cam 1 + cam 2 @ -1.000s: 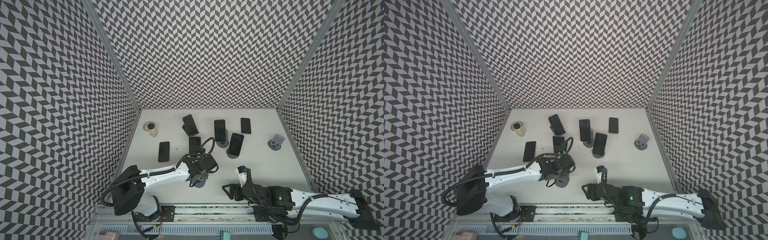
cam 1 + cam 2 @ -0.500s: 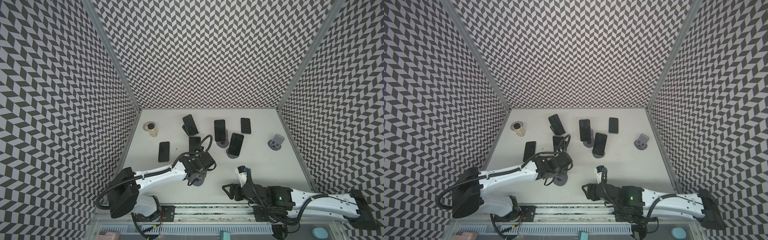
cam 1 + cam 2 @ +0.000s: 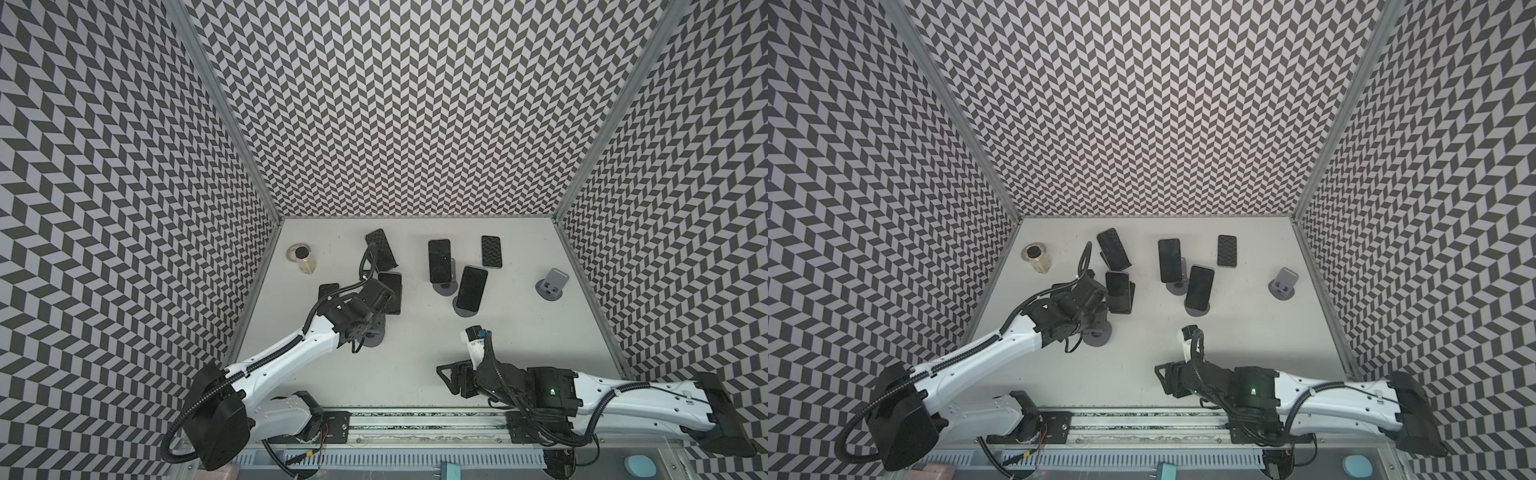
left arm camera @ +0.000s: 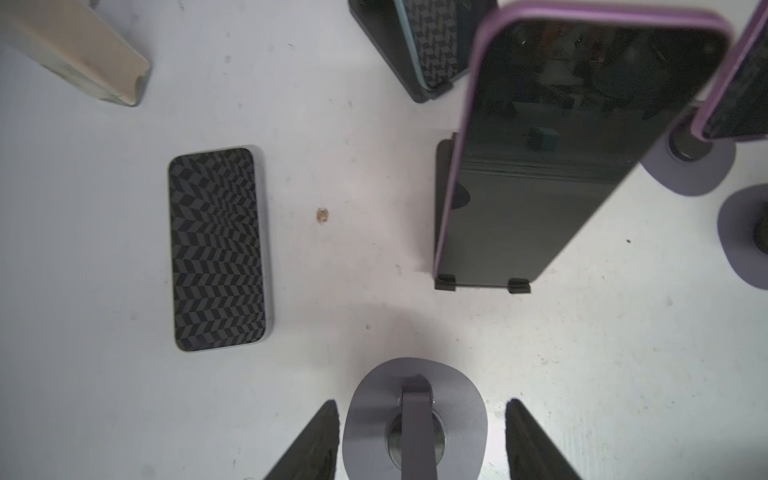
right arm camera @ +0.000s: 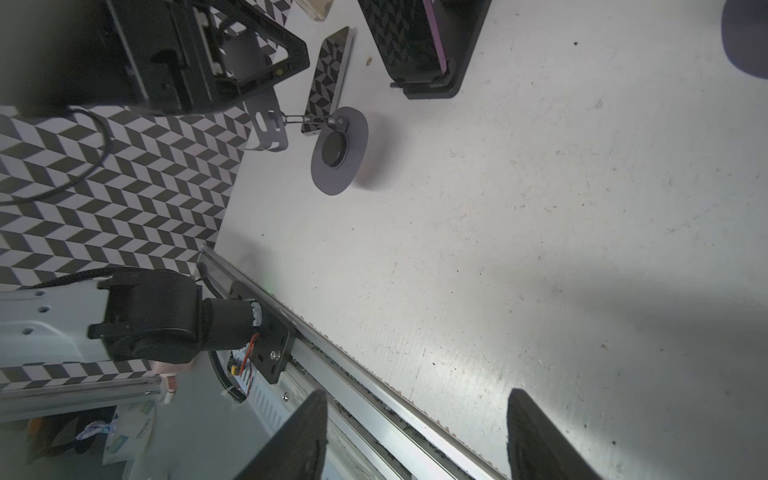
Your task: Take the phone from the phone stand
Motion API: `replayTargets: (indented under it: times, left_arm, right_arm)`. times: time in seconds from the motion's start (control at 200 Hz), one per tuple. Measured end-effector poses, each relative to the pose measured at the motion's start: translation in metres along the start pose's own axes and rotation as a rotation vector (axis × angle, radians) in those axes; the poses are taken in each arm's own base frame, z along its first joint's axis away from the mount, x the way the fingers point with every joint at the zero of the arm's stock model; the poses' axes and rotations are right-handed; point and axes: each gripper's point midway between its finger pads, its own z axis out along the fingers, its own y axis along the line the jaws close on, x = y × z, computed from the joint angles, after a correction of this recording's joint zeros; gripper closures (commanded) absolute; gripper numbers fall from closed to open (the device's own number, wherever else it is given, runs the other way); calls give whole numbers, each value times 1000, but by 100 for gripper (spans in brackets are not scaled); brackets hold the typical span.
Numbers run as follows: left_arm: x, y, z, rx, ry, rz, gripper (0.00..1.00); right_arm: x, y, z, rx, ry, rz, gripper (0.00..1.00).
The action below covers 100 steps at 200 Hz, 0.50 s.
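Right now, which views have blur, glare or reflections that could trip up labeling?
Left wrist view: the purple-cased phone is soft, its screen mirroring the rig; the flat phone reflects the wall pattern. Right wrist view: glare streaks the table. Both top views look sharp.

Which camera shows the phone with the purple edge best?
The left wrist view: the purple-edged phone fills it, leaning on its black stand. Both top views show it small beside the left arm; the right wrist view barely.
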Motion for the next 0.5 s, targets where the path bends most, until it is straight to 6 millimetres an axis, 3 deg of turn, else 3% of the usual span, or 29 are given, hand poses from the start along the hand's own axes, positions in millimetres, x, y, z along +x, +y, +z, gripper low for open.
replayTargets:
  times: [0.295, 0.501]
  left_arm:
    - [-25, 38, 15, -48, -21, -67, 47]
    - [-39, 53, 38, -75, 3, -84, 48]
  right_arm:
    - [-20, 51, 7, -67, -13, -97, 34]
    - [-17, 63, 17, -85, 2, -154, 34]
